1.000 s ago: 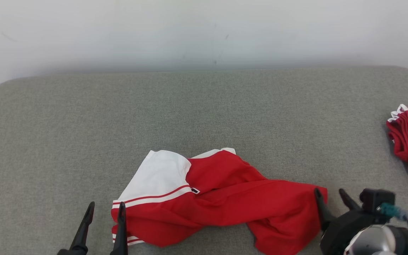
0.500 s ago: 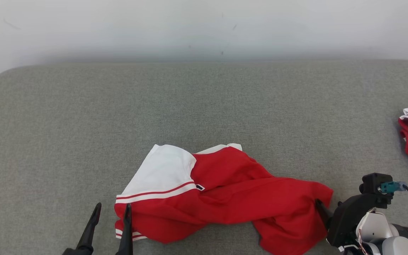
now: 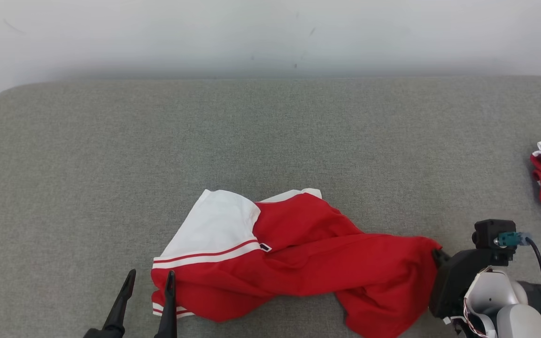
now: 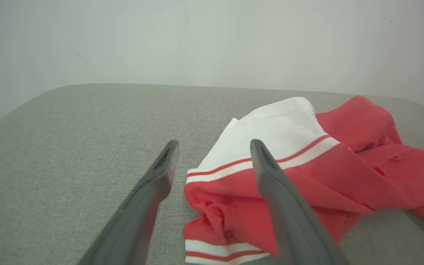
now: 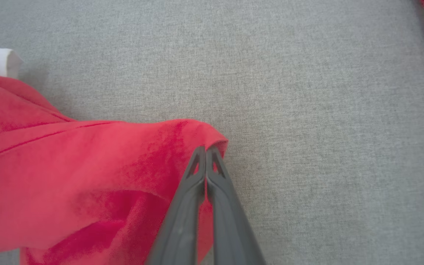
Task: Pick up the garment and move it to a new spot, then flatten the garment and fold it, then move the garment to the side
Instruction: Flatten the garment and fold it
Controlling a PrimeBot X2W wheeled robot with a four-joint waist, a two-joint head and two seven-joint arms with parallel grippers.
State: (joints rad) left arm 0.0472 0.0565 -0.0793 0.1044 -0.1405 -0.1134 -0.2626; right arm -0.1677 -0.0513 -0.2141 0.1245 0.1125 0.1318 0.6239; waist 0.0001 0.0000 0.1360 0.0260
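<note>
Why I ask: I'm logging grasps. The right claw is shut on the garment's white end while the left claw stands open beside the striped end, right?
Not quite: the right wrist view shows the right claw shut on the red end of the garment, not the white one. The left claw does stand open beside the striped end.

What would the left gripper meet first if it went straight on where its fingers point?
Likely the back wall: the left gripper points level above the garment, one finger over its striped edge, the other over bare grey surface.
</note>
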